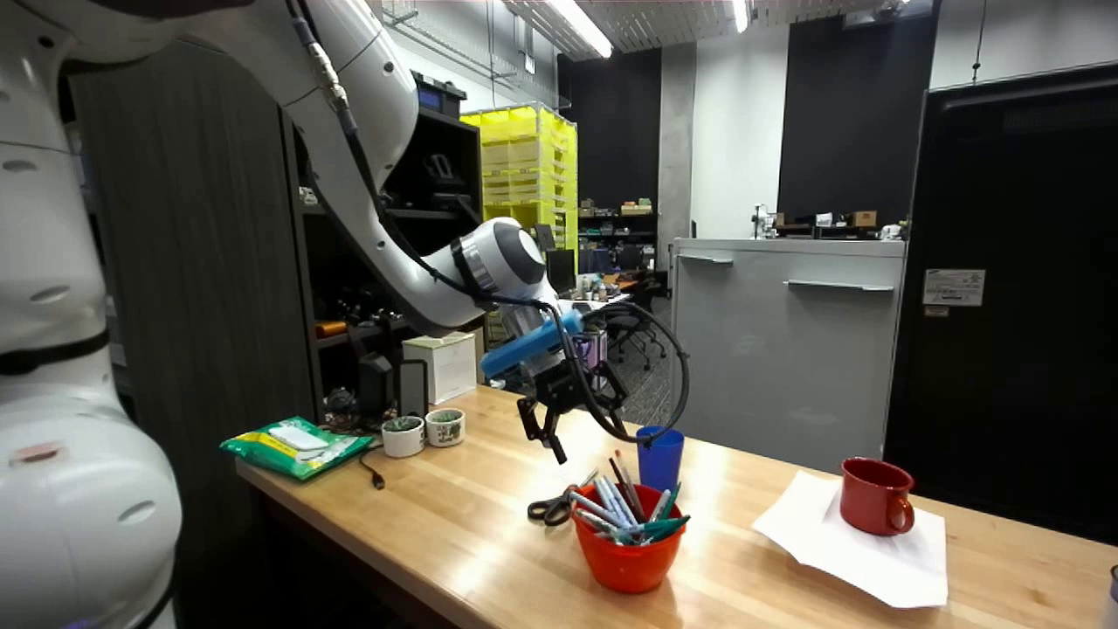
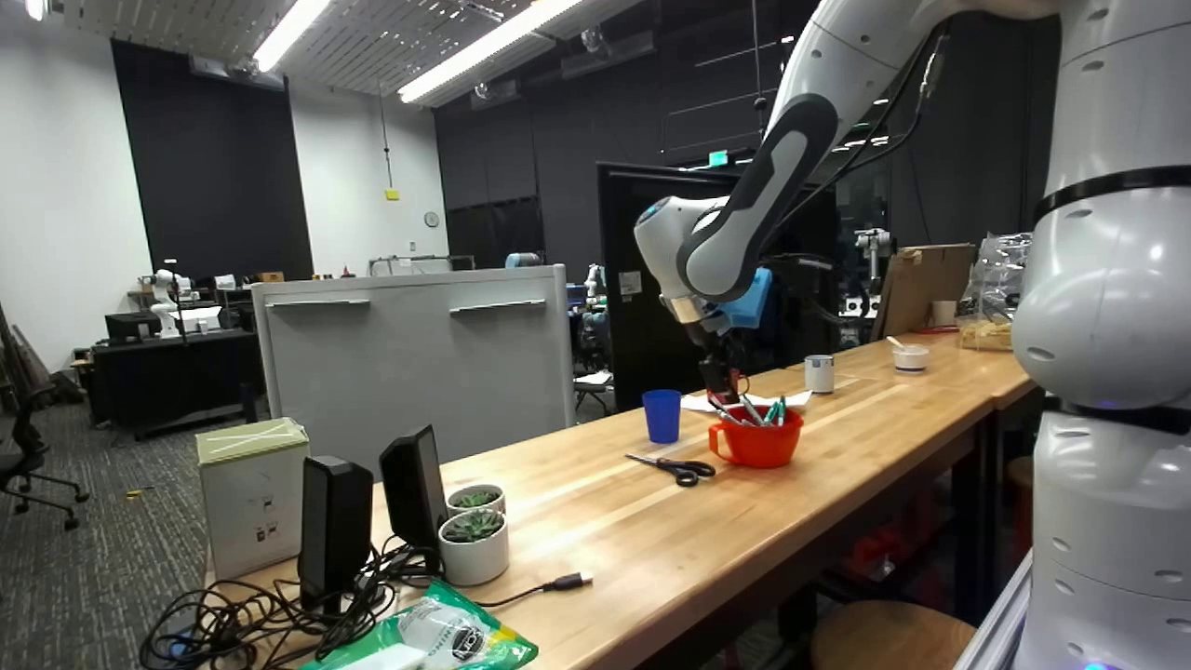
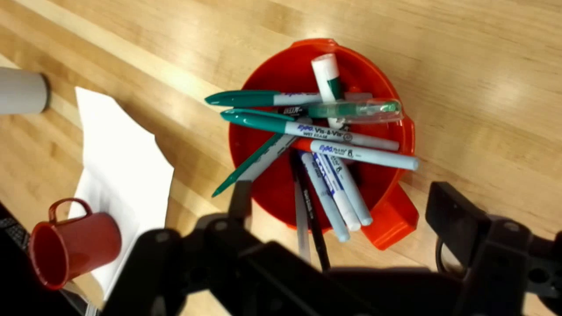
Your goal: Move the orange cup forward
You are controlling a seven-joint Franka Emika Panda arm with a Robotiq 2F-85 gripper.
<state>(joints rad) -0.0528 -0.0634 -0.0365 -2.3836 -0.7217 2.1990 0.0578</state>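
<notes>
The orange cup is a short, wide red-orange cup standing upright on the wooden table, in an exterior view, in another exterior view and in the wrist view. A squared handle sticks out from its side. Several markers and pens stand and lie in it, some poking over the rim. My gripper is open and empty. It hovers above the cup's handle side, apart from the cup in an exterior view. In the wrist view the handle shows between the two spread fingers.
A taller blue cup and black scissors lie close to the cup. A dark red mug stands on white paper. A white mug stands farther along. Potted plants and speakers are at the table's end.
</notes>
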